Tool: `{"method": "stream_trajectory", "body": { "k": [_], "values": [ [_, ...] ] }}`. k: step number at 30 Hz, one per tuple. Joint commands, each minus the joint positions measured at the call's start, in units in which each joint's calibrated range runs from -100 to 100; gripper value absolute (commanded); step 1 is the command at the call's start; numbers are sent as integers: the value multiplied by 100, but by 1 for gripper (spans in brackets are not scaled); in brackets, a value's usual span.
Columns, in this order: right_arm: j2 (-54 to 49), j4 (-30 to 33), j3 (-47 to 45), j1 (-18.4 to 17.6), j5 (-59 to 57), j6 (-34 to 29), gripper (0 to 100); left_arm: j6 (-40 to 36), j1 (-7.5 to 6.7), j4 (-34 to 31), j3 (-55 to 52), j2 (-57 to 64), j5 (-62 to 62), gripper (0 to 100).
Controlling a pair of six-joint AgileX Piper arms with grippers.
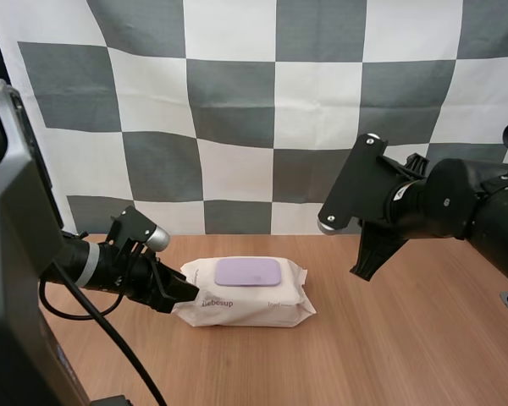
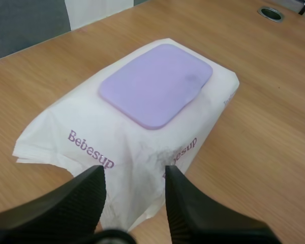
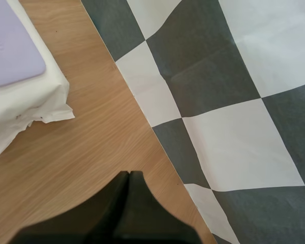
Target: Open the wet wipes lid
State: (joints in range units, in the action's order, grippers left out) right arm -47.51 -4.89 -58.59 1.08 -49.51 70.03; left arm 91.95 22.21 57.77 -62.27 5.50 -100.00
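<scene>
Left gripper (image 2: 134, 190) spread at the end of the wipes, lid down

Closest to you in the left wrist view, the two black fingers (image 2: 86, 195) stand apart with their ribbed faces turned to each other. The crimped near end of the pack of wet wipes (image 2: 137, 137) reaches into the gap between the tips. You can't tell from that view whether either tip touches the wrapper.

The pack lies flat on the wooden table (image 1: 406, 338), left of centre in the high view, printed side up. Its lilac lid (image 2: 157, 84) sits flush and closed on top of the pack.

Your right gripper (image 1: 366, 258) hangs above the table, off to the right of the pack and well apart from it. In the right wrist view its fingers are pressed together into one dark wedge with nothing between them, and the pack's far end is nearby
</scene>
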Motion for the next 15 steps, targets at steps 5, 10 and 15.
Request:
{"method": "stream_trajectory", "body": {
  "k": [5,10,15],
  "values": [
    [4,-76,0,-1,9,-2,0,145,-4,0,-215,-155,0,61],
    [134,-85,0,-1,59,-2,0,145,-4,71,-226,-401,0,61],
    [350,-85,0,-1,43,-2,0,145,-4,225,-226,-648,0,61]
  ]
}}
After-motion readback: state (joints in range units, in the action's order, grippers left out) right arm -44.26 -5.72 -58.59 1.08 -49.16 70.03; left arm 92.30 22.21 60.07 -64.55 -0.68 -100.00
